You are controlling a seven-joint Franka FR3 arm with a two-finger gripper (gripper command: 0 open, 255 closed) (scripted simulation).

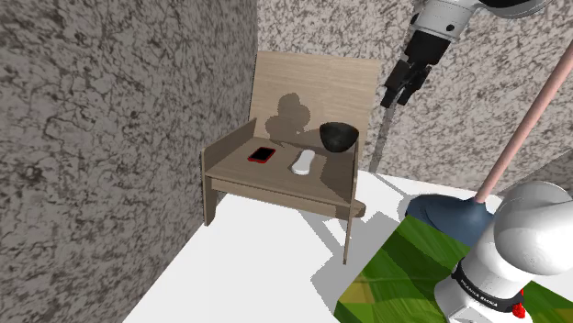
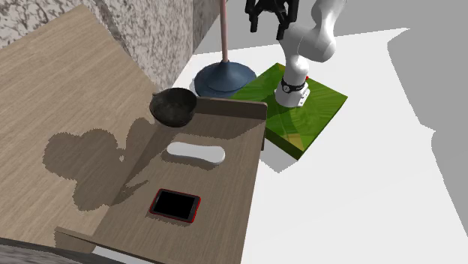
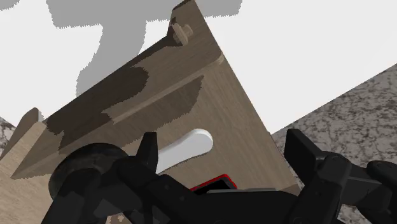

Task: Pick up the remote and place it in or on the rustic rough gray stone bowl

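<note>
The white remote (image 1: 303, 162) lies flat on a wooden seat (image 1: 275, 182), between a dark rough bowl (image 1: 338, 136) and a phone. In the second exterior view the remote (image 2: 196, 152) rests just in front of the bowl (image 2: 174, 106). My gripper (image 1: 398, 87) hangs high in the air, well above the seat and off to the shoulder view's right of the bowl. It is open and holds nothing. In the wrist view the remote (image 3: 189, 146) shows far below, between the spread fingertips (image 3: 150, 147) of the gripper (image 3: 226, 153).
A black phone in a red case (image 1: 262, 155) lies on the seat beside the remote. The seat has a tall wooden back (image 1: 312, 87) and side panels. A plunger with a pink handle (image 1: 456, 216) stands on the floor near the green-topped stand (image 2: 319, 105). Rough stone walls close in behind.
</note>
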